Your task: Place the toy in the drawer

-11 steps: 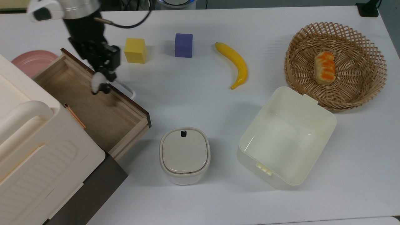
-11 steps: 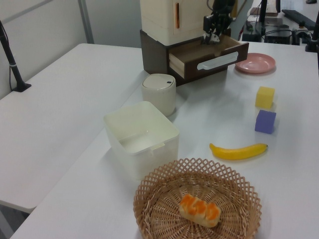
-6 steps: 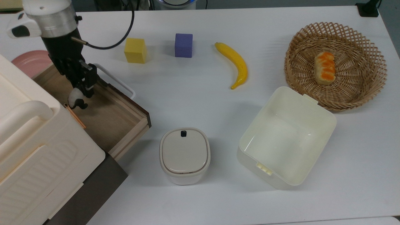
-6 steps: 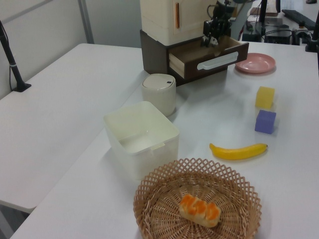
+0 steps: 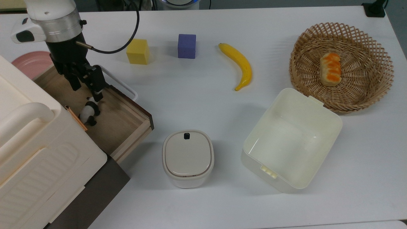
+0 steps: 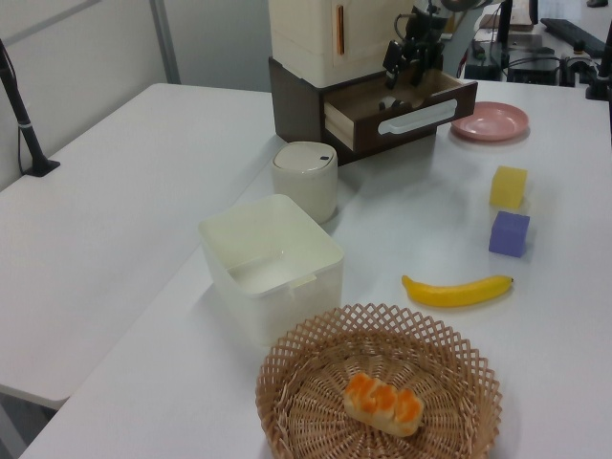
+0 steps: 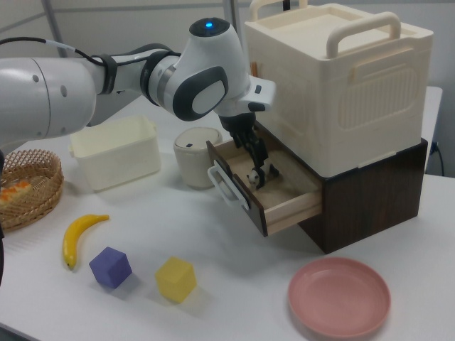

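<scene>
Top view: the tiny black-and-white panda figurine [image 5: 88, 113] lies on the floor of the open shallow light-wood drawer [image 5: 133, 125], just below the spread, empty two-finger gripper [image 5: 86, 89]; it appears light, rigid and smooth, best pinched across its rounded body.

- Even, bright overhead light falls on the white table [image 5: 203, 105], which reads slightly bluish in the top view.
- Shadows are soft and short, darkest inside the drawer [image 5: 108, 117].
- Faint glare sits on the tub [image 5: 291, 140] floor.
- The left view is softer, hazy toward its far end.
</scene>
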